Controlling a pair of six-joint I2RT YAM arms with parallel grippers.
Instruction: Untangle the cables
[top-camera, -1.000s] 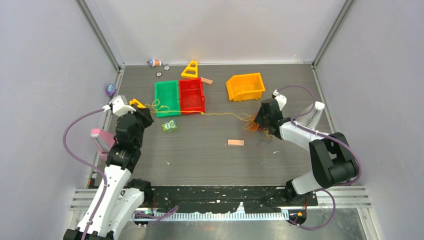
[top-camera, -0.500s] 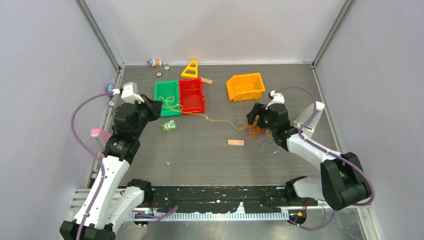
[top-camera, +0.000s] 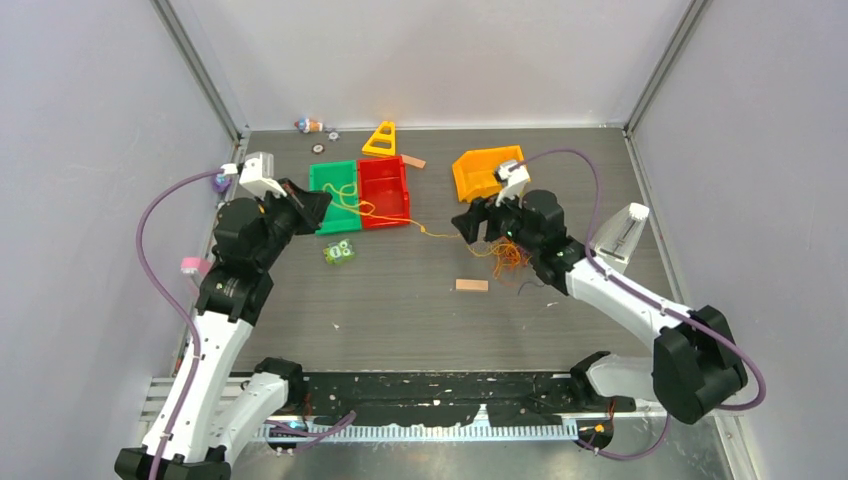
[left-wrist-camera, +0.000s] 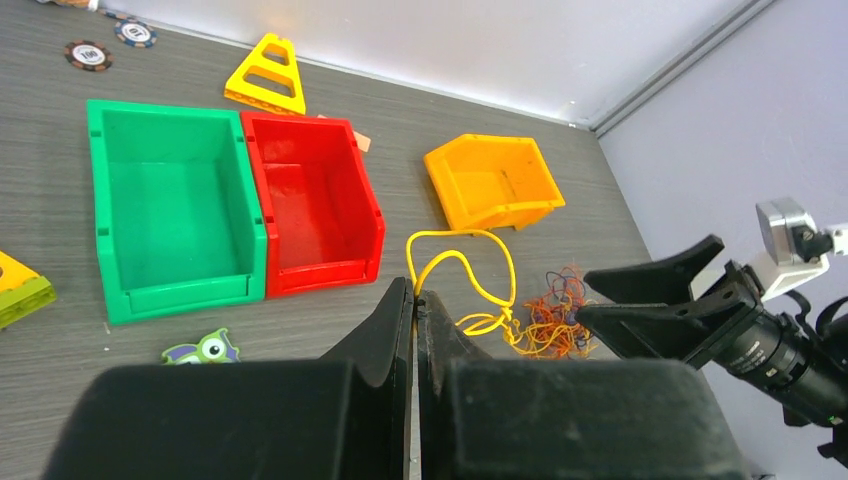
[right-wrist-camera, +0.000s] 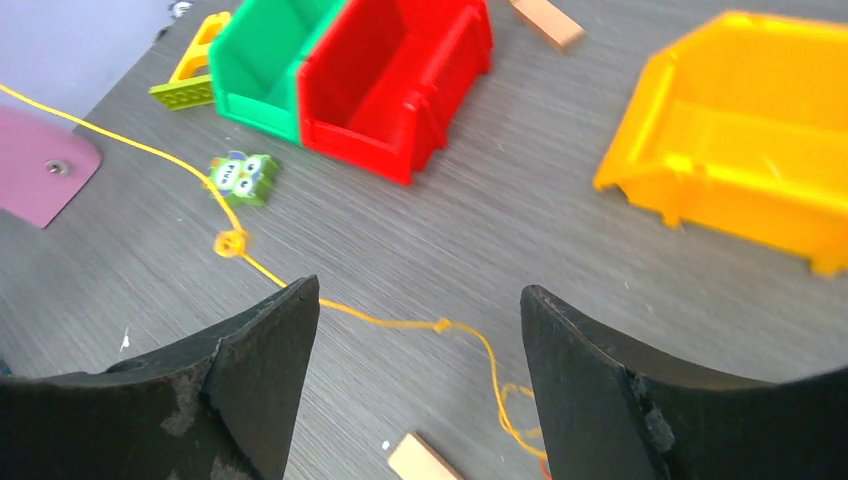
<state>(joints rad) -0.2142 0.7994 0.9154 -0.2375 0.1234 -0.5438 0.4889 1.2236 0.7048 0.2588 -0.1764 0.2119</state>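
Cables: thin, limp, string-like. On the desk btw the two arms: yellow cable, orange clump, dark strand.
Yellow run: loose loops at the left fingers, then one strand w/ small knots across the desk, past the right fingers to the clump.
Left fingers: pressed together on the yellow cable, over the green bin. Exact pinch pt hidden btw the pads.
Right fingers: wide apart, nothing btw them. Yellow strand passes by one tip; can't tell if touching.
Clump: frizzy tangle, indiv. strands can't be told apart. Partly behind the right arm in top view, cut off at bottom edge in right wrist view.
Dark strand detail: short curl just beside the clump; too thin to trace.
Bins: green and red bin touching side by side, orange bin apart. Glossy moulded plastic, open tops.
Desk surface: dark grey, matte, wood-grain.
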